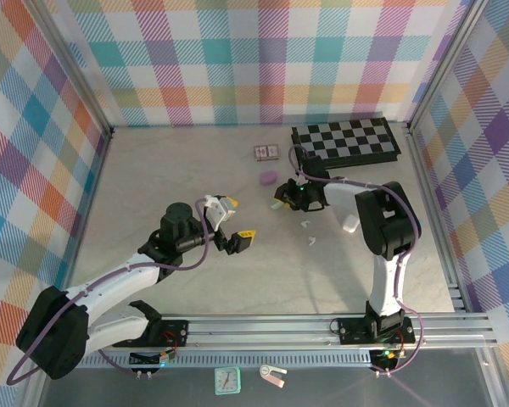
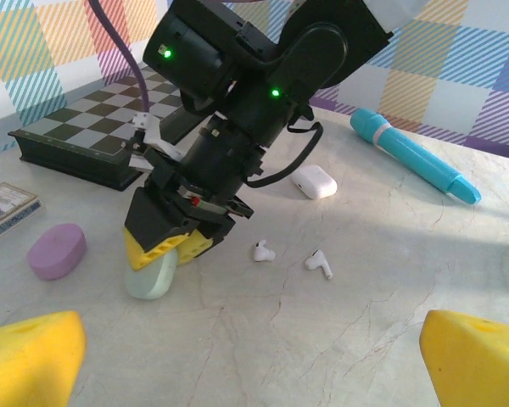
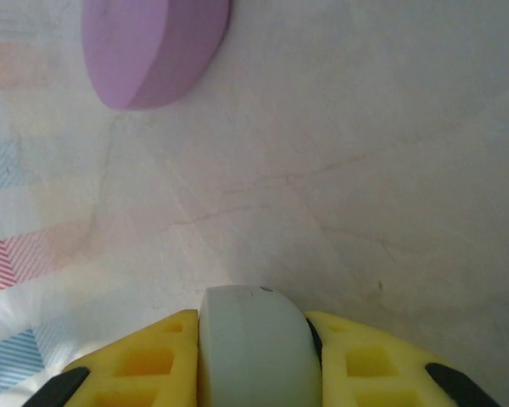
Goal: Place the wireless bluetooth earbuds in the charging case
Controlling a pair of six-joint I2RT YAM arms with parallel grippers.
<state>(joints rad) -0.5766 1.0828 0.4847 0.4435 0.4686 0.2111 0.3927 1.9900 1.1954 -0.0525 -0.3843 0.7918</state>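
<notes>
Two white wireless bluetooth earbuds [image 2: 263, 251] [image 2: 319, 264] lie loose on the marble table, seen from above as small white specks [image 1: 305, 225] [image 1: 310, 241]. My right gripper [image 2: 165, 246] is shut on a pale green rounded block [image 2: 150, 275], which stands on its edge on the table. That block [image 3: 254, 348] sits squeezed between the yellow fingers [image 3: 144, 360]. My left gripper [image 2: 254, 365] is open and holds nothing. It hovers [image 1: 233, 222] left of the earbuds and faces them.
A purple rounded block lies left of the right gripper. A white case [image 2: 314, 181] and a teal stick [image 2: 416, 157] lie right of the earbuds. A chessboard [image 1: 345, 140] and a small card box [image 1: 265, 153] sit at the back.
</notes>
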